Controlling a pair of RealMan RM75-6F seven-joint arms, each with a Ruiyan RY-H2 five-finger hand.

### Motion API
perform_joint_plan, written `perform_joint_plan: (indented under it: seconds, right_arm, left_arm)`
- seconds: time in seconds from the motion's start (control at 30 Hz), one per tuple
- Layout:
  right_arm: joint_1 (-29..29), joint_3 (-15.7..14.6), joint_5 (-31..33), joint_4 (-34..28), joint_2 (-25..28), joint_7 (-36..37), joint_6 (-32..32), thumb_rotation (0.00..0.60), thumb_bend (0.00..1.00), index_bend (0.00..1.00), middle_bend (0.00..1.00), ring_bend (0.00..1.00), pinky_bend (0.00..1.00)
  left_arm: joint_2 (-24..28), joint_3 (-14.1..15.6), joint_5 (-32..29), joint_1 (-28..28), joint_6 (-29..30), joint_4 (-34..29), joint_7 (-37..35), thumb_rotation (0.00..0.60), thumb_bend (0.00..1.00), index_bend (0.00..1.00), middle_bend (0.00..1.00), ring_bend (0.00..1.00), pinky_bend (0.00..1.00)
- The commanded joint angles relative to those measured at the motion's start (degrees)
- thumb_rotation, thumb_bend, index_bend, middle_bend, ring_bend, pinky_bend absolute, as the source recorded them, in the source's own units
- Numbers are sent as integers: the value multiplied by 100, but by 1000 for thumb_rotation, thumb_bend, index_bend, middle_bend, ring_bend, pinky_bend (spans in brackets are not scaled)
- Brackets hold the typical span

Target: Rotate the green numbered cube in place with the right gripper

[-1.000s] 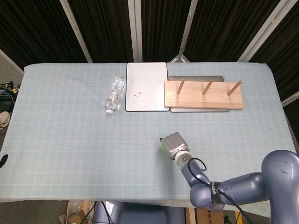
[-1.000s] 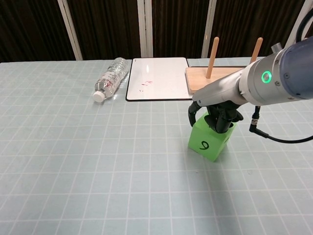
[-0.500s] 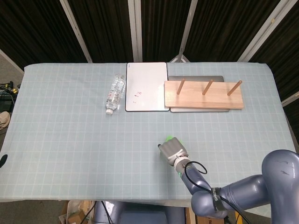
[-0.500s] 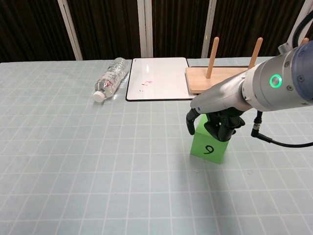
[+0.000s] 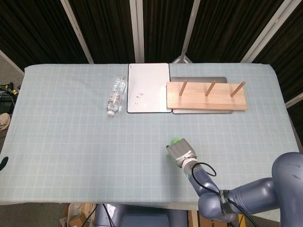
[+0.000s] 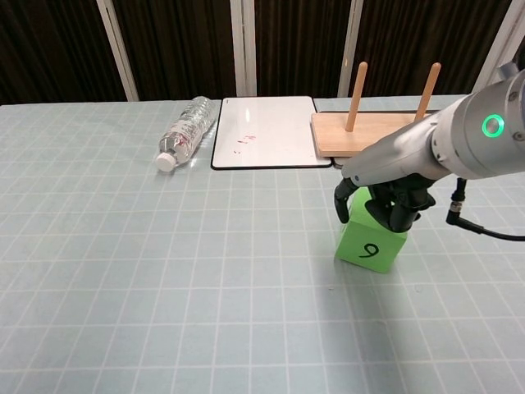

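Observation:
The green numbered cube [image 6: 371, 246] stands on the table right of centre, its front face showing a black 9. My right hand [image 6: 387, 205] comes down on it from above, dark fingers curled over its top and gripping it. In the head view the right hand [image 5: 182, 153] covers nearly all of the cube [image 5: 175, 141], so only a green sliver shows at its far edge. Of the left hand, only a dark fingertip shows, at the left edge of the head view.
A plastic bottle [image 6: 185, 130] lies at the back left. A whiteboard [image 6: 267, 130] lies beside it, and a wooden peg rack [image 6: 373, 131] stands just behind the cube. In the head view the rack [image 5: 206, 97] rests on a dark flat slab [image 5: 199, 79].
The right hand and the cube have shifted to the right on the table. The cube has turned, so its 9 face now points more squarely at the chest camera.

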Motion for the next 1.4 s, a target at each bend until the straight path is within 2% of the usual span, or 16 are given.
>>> perform_joint_plan:
  seconds: [0.03, 0.57, 0.67, 0.77, 0.83, 0.9, 0.93, 1.03, 1.17, 1.33, 1.4]
  right_arm:
    - [-11, -39, -20, -36, 60, 24, -49, 600, 874, 254, 829, 745, 618]
    - [-57, -186, -368, -289, 235, 249, -245, 600, 873, 271, 829, 745, 618]
    - [-195, 14, -722, -313, 362, 625, -476, 600, 874, 257, 829, 744, 617]
    - [-623, 553, -1481, -315, 665, 1558, -664, 600, 874, 215, 815, 719, 615]
    - [-1128, 968, -2284, -267, 815, 2413, -511, 600, 857, 167, 686, 614, 563]
    - [-1666, 1232, -3098, -158, 830, 3148, -23, 600, 769, 130, 510, 468, 445]
    - [-1900, 1276, -3419, -91, 804, 3408, 255, 600, 691, 111, 417, 378, 365]
    - [-2393, 1268, -3647, 73, 876, 3758, 923, 600, 542, 93, 261, 227, 223]
    - [-2929, 1187, -3829, 394, 1018, 4034, 1489, 600, 481, 92, 185, 164, 163]
    - [-3645, 1067, -4247, 751, 1368, 4840, 1565, 600, 480, 92, 171, 147, 137]
    - [-3984, 893, -4594, 883, 1542, 5041, 1673, 600, 480, 92, 171, 139, 119]
  left_arm:
    - [-2, 1, 1, 3, 5, -4, 5, 600, 307, 110, 0, 0, 0]
    - [3, -11, -22, 11, 10, -10, 4, 600, 307, 112, 0, 0, 0]
    - [10, -17, -31, 8, -1, -9, -18, 600, 307, 112, 0, 0, 0]
    - [25, -22, -37, 18, 6, -4, -59, 600, 306, 112, 0, 0, 0]
    - [40, -31, -49, 25, 6, -1, -111, 600, 307, 112, 0, 0, 0]
    - [61, -42, -73, 30, -5, 6, -161, 600, 307, 112, 0, 0, 0]
    - [72, -49, -83, 30, -11, 11, -187, 600, 307, 112, 0, 0, 0]
    - [95, -49, -84, 34, -25, 16, -245, 600, 307, 112, 0, 0, 0]
    - [110, -31, -54, 44, -22, 0, -267, 600, 306, 112, 0, 0, 0]
    - [117, -29, -55, 51, -17, -19, -280, 600, 307, 112, 0, 0, 0]
    - [114, -34, -74, 48, -26, -29, -260, 600, 307, 112, 0, 0, 0]
